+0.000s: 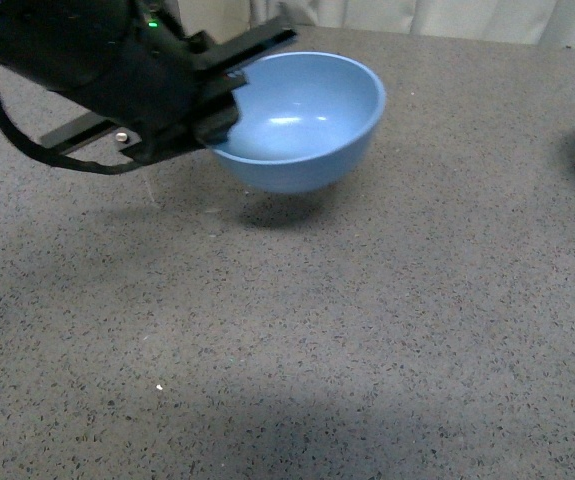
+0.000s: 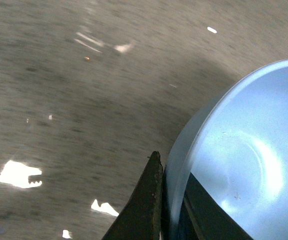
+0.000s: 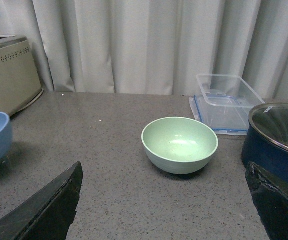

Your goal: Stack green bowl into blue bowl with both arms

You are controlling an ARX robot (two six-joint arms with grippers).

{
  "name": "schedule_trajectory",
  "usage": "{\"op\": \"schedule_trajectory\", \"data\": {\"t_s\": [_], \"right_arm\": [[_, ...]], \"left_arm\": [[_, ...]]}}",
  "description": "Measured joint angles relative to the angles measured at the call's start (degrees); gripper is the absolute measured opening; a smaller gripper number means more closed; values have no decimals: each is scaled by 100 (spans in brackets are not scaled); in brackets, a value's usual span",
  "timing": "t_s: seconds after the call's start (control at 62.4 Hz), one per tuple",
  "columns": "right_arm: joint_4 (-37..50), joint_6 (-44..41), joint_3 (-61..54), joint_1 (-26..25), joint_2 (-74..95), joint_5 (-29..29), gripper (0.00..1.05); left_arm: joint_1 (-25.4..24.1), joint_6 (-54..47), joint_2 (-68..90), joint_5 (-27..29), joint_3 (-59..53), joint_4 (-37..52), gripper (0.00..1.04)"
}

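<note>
Tabletop: grey speckled stone-look tabletop point(image 1: 367, 350), bare in the near half of the front view.
Right tool: right tool point(image 3: 163, 200) with its black fingers wide apart and nothing between them, low over the tabletop, facing the green bowl.
Left tool: left tool point(image 1: 229, 90) clamped on the light blue round plastic bowl point(image 1: 302, 120), one finger point(image 2: 146, 200) outside the wall and one inside, pinching the rim at the bowl's 10 o'clock.
Blue bowl: at 12 o'clock in the front view, mouth up and slightly tilted; the shadow beneath suggests it hangs just clear of the tabletop.
Green bowl: pale mint-green round plastic bowl point(image 3: 180, 145), upright and empty on the tabletop, at 3 o'clock in the front view, well apart from the blue bowl.
Behind: clear plastic lidded box point(image 3: 224, 102) and dark blue pot with glass lid point(image 3: 276, 145) near the green bowl; beige appliance point(image 3: 8, 75); pale curtain point(image 3: 133, 45).
Risk, grip: a one-sided rim pinch could let the blue bowl swing or slip out if moved fast.
Risk, reach: the right tool closing on the green bowl could nudge it towards the pot, or catch only the rim's edge and tip it.
Risk, stacking: a tilted blue bowl may leave the green one sitting crooked.
</note>
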State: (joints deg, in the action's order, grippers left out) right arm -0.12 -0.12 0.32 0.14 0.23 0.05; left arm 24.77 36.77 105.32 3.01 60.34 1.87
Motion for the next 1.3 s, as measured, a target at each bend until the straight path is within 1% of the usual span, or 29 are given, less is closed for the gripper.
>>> {"op": "schedule_trajectory", "data": {"t_s": [0.128, 0.304, 0.529, 0.753, 0.833, 0.865, 0.881, 0.913, 0.929, 0.961, 0.977, 1.009, 1.122, 1.25, 1.298], "right_arm": [[0, -2, 0, 0, 0, 0, 95], [0, 0, 0, 0, 0, 0, 95], [0, -2, 0, 0, 0, 0, 95], [0, -2, 0, 0, 0, 0, 95], [0, 0, 0, 0, 0, 0, 95], [0, 0, 0, 0, 0, 0, 95], [0, -2, 0, 0, 0, 0, 95], [0, 0, 0, 0, 0, 0, 95], [0, -2, 0, 0, 0, 0, 95], [0, -2, 0, 0, 0, 0, 95], [0, -2, 0, 0, 0, 0, 95], [0, 0, 0, 0, 0, 0, 95], [0, -2, 0, 0, 0, 0, 95], [0, -2, 0, 0, 0, 0, 95], [0, -2, 0, 0, 0, 0, 95]], "left_arm": [[474, -9, 20, 109, 9, 2, 4], [649, 9, 153, 245, 13, 0, 4], [697, 13, 380, 260, 11, 4, 4], [634, 107, 396, 133, 11, -7, 5], [599, 140, 387, 111, 11, -13, 18], [584, 153, 380, 103, 11, -20, 22], [568, 173, 363, 105, 11, -31, 25], [555, 190, 350, 103, 11, -35, 29], [540, 219, 323, 98, 11, -35, 33], [522, 236, 295, 85, 11, -35, 36], [496, 249, 236, 83, 11, -44, 41], [459, 267, 129, 85, 2, -61, 49], [343, 275, -205, 197, -90, -61, 65], [83, 197, -820, 400, -470, 155, 86], [-42, 188, -1045, 385, -638, 205, 93]]}}
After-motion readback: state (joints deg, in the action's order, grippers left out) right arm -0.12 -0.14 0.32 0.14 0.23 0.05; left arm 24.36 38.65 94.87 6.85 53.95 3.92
